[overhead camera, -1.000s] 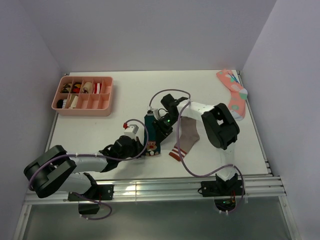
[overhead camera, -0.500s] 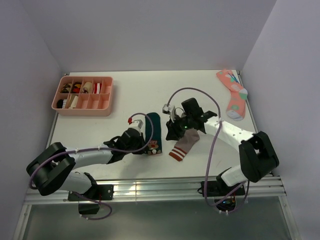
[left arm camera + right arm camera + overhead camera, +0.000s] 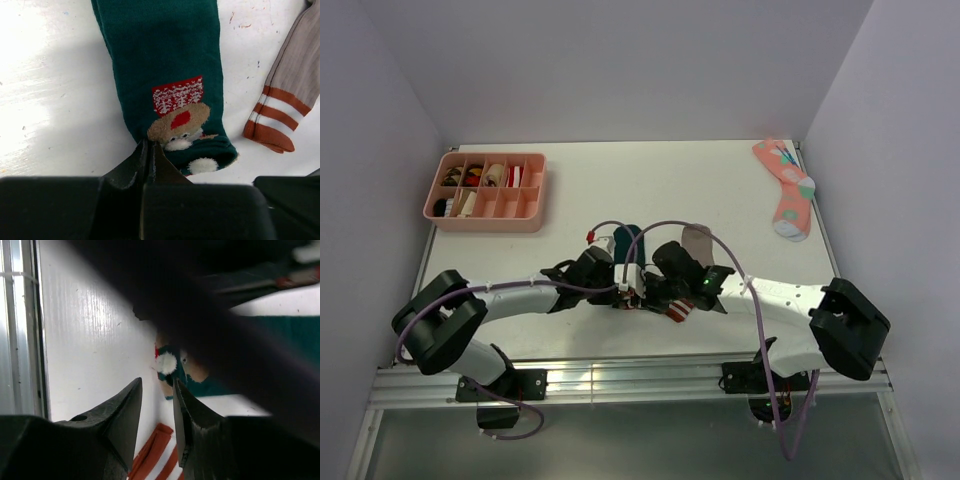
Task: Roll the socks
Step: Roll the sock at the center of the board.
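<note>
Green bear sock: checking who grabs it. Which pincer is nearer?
Left. Left pincer, shut, meets the green sock at its cuff edge; right pincer, open, sits just short of it.

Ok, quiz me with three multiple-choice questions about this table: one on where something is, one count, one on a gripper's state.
1. Where is the pink sock? A far right corner; B left edge; C near edge.
2. How many socks lie outside the tray? A two; B three; C four.
3. The left gripper is: A wide open; B shut; C holding the pink sock.
Answers: A, it lies far back on the right; B, the pink sock, green sock and taupe sock; B, its fingers meet with no gap.
</note>
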{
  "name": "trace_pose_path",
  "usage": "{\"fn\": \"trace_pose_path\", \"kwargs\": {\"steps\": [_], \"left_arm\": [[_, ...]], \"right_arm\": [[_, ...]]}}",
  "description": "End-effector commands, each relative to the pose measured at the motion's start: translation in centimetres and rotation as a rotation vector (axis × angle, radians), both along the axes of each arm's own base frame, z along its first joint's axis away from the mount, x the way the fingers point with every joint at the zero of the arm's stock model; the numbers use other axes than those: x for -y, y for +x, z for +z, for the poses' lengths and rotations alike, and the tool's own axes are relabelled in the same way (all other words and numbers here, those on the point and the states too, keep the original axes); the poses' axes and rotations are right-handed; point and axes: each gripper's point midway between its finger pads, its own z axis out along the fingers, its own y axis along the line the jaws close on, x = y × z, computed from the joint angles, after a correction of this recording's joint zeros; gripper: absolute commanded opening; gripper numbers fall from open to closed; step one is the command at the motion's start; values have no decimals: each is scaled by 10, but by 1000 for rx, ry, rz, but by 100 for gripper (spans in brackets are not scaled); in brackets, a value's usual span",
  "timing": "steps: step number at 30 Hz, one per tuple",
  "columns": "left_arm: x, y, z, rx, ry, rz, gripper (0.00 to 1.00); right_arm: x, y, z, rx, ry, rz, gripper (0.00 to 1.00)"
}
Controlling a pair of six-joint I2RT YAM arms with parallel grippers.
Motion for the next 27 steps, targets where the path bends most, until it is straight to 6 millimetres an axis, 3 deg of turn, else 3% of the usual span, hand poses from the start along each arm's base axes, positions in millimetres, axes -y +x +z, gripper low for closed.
{"fn": "trace_pose_path", "kwargs": {"steps": [1,10,15,27], "left_arm": [[-2,-3,-1,-40,22,-19,0],[-6,6,3,-47,21,-29,0],[-12,14,2,-52,28,-27,0],[-24,26,4,-55,34,-36,0]], "right_arm": [[-12,17,15,176,43,0,38],[-27,9,-11,180,-9,38,37],[-36,8,-11,179,1,47,37],[-55,8,-39,139,-50,42,35]]}}
